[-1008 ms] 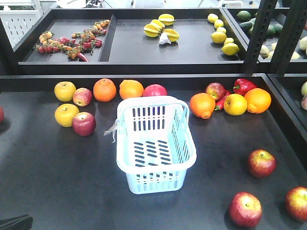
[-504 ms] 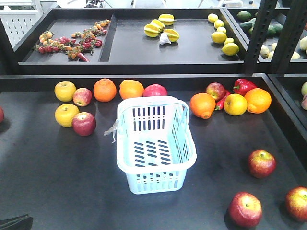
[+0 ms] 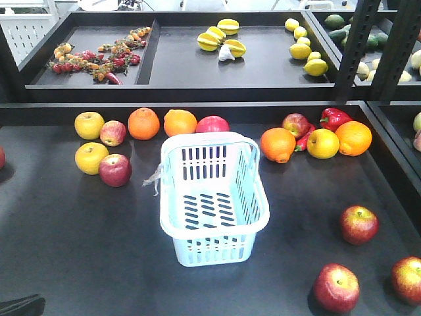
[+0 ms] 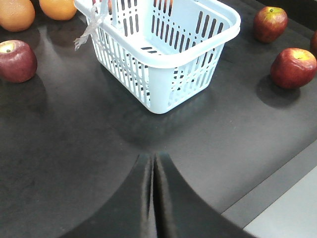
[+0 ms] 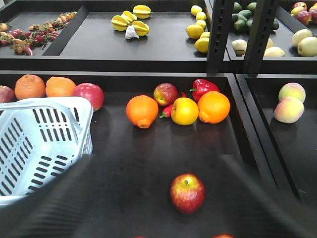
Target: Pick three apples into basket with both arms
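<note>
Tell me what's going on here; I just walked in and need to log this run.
Nothing is being handled yet. The pale blue basket sits empty in the middle of the black table. Three red apples lie loose to its right, and a fourth apple to its left. The left gripper is shut on nothing, short of the basket. The right gripper can't be made out clearly.
</note>
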